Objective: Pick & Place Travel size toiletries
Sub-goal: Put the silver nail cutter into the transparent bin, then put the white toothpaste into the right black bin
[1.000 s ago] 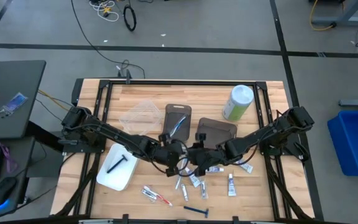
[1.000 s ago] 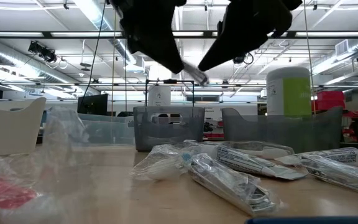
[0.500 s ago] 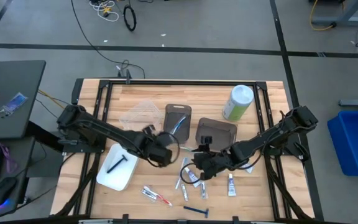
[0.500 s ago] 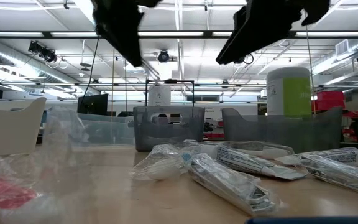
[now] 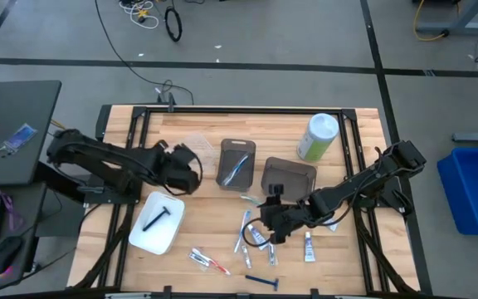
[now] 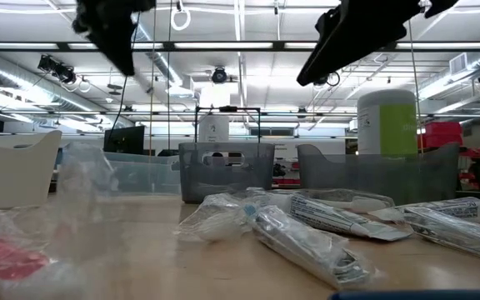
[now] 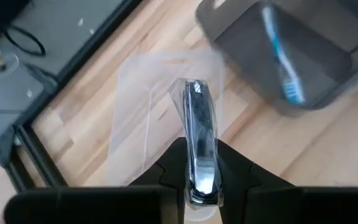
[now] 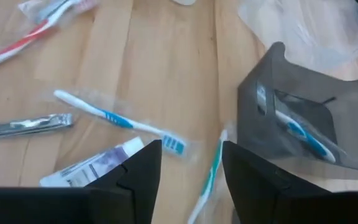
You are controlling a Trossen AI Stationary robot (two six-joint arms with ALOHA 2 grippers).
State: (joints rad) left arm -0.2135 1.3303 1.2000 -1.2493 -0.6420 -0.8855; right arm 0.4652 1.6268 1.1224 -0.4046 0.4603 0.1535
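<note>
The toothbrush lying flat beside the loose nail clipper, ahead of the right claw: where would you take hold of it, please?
Probably mid-handle of the toothbrush, coming straight down with the right claw closing across its slim width: it lies flat on the table, with bare wood either side there.

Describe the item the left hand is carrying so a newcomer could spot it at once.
Start at the dark bin holding a blue-and-white toothbrush, near the table's middle. Just left of it, above a clear plastic container, is the left hand. Pinched between its fingers is a slim silvery nail clipper in a clear wrapper, metallic unlike the loose toothbrushes and tubes.
</note>
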